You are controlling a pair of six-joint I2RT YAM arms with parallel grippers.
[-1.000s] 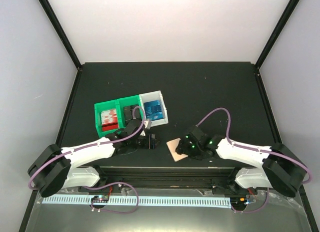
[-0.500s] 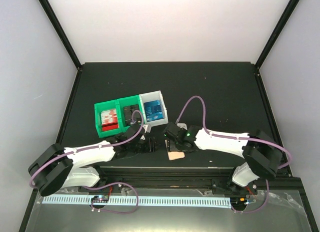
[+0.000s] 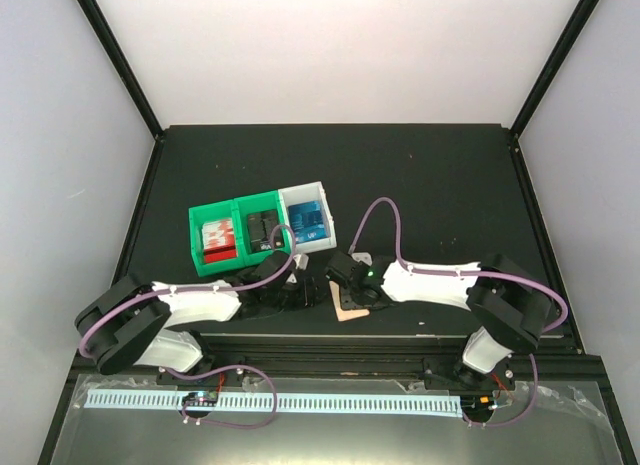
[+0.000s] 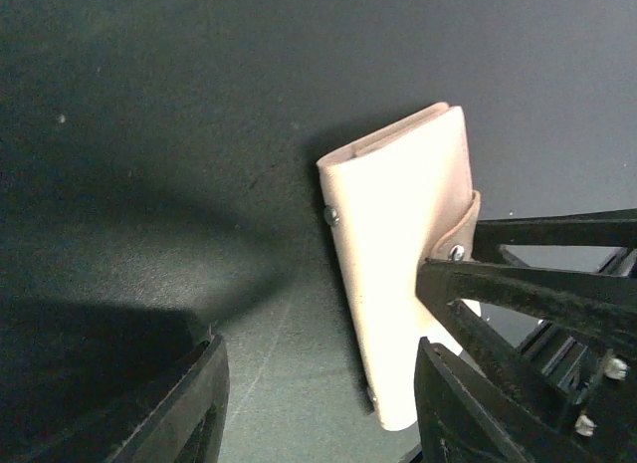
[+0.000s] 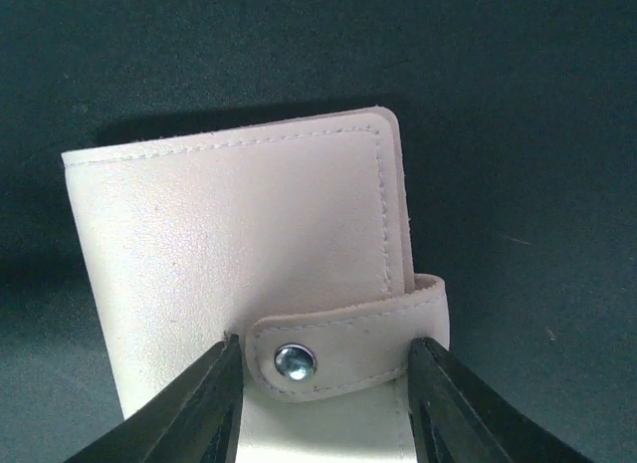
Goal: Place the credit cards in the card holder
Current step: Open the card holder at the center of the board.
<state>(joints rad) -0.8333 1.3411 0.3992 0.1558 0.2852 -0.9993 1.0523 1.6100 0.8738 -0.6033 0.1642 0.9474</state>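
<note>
Card holder [image 5: 239,244] lay strapped shut on the worktop [image 3: 430,185] just near-side of the white bin [image 3: 303,188] with the credit cards [image 3: 309,223]; right claw [image 5: 320,383] straddled its strap, grip unclear, left claw [image 4: 318,393] apart alongside, so opening step, and next move needs the snap popped.

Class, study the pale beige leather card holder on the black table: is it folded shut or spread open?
The card holder is folded shut: its strap wraps over the cover, metal snap seemingly fastened.
</note>
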